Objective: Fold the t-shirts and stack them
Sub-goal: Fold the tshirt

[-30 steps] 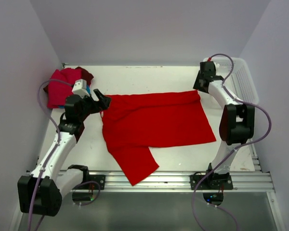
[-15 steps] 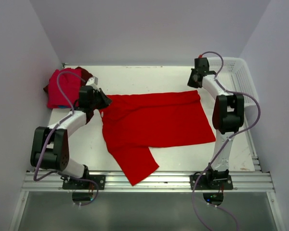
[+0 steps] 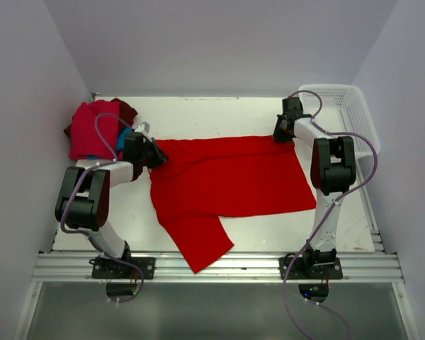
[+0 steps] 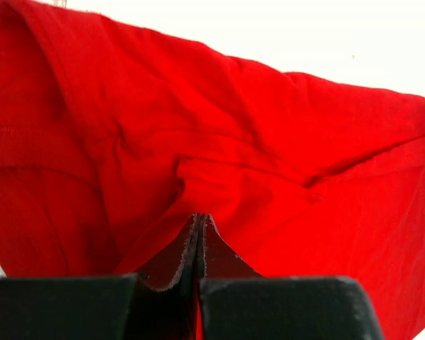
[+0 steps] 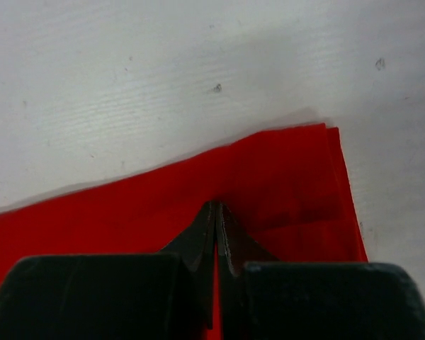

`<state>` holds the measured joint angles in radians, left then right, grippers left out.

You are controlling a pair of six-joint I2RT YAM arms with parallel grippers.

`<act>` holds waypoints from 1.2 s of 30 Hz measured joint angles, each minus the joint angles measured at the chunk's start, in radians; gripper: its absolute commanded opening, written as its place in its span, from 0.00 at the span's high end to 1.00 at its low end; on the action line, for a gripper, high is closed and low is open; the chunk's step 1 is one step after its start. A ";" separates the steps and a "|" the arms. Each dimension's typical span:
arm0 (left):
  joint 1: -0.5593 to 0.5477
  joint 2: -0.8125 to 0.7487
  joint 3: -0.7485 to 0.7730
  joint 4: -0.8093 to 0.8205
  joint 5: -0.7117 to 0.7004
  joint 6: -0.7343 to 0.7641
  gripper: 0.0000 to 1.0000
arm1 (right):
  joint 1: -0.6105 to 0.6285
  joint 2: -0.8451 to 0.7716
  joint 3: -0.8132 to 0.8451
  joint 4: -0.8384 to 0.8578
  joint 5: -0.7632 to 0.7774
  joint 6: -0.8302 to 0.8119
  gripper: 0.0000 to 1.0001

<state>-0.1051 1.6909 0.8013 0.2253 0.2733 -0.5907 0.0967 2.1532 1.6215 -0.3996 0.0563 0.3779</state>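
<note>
Clamping the soft, likely floppy red t-shirt: left end effector at its 10 o'clock corner, right end effector at 1 o'clock.

We see bare table free behind the red t-shirt. The folded stack blocks the far left, the white basket the far right

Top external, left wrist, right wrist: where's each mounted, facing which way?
Top external: above and behind the bases, looking down on table, left arm, right arm, red t-shirt.
Left wrist: on left arm, facing along left pincer, shut on the shirt's left edge.
Right wrist: on right arm, facing down past right pincer, shut on the shirt's far-right corner.
Shared: red t-shirt, all three.
</note>
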 measured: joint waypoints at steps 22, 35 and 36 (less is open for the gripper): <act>0.038 0.075 0.176 -0.150 -0.176 0.035 1.00 | 0.062 -0.167 -0.264 0.067 0.039 0.026 1.00; 0.059 0.114 0.138 -0.098 -0.075 0.034 1.00 | 0.080 -0.161 -0.182 0.040 0.094 0.025 1.00; 0.051 0.114 0.121 -0.085 -0.058 0.034 1.00 | 0.080 -0.152 -0.169 0.040 0.098 0.025 1.00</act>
<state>-0.0540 1.8046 0.9218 0.1402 0.2153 -0.5568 0.1768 2.0014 1.4528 -0.3599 0.1543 0.4030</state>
